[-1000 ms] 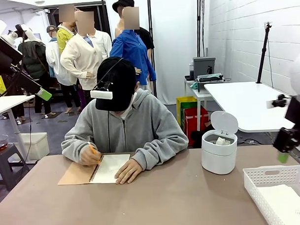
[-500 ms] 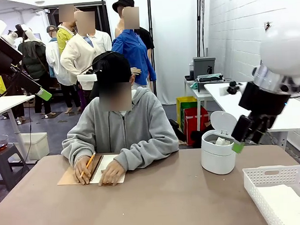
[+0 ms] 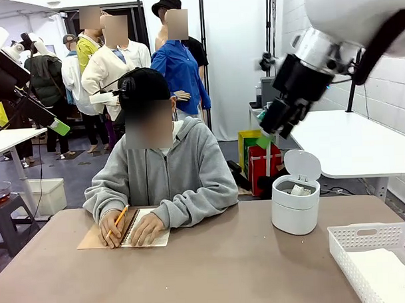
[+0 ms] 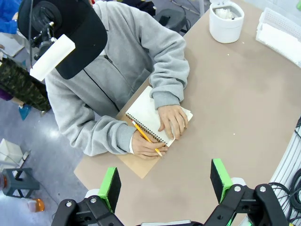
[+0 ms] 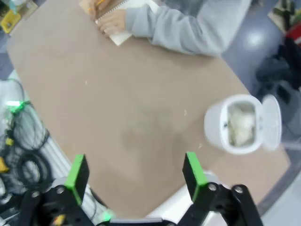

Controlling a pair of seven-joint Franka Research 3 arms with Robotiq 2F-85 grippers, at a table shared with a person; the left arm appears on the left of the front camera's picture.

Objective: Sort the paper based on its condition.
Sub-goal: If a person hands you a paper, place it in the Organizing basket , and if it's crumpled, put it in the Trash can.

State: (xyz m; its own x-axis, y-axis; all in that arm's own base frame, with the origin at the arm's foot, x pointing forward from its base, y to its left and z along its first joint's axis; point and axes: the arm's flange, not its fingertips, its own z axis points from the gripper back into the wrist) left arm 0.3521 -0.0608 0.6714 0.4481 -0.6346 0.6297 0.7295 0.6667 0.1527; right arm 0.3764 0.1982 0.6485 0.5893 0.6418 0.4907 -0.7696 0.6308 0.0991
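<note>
Crumpled white paper wads (image 3: 298, 189) lie inside a small round white bin (image 3: 294, 215) with its lid flipped up. Flat white paper sheets (image 3: 386, 278) lie in a white slotted basket (image 3: 365, 237) at the table's near right corner. My right gripper (image 3: 265, 137) hangs high in the air above and behind the bin, held on nothing. Its wrist view has the gripper (image 5: 135, 170) open, looking down on the bin (image 5: 214, 129) and its wads (image 5: 237, 123). My left gripper (image 4: 165, 179) is open and high over the table's left side, also seen at far left (image 3: 58, 126).
A person in a grey hoodie (image 3: 183, 175) sits at the far side, holding a pencil, both hands on a spiral notebook (image 3: 152, 236) with a tan cover. The brown tabletop (image 3: 226, 270) stretches between the notebook and the bin. A white table (image 3: 335, 140) stands behind on the right.
My right arm has swung up and leftward from low beside the basket to high above the bin. The person has lifted their head and shifted a hand leftward on the notebook.
</note>
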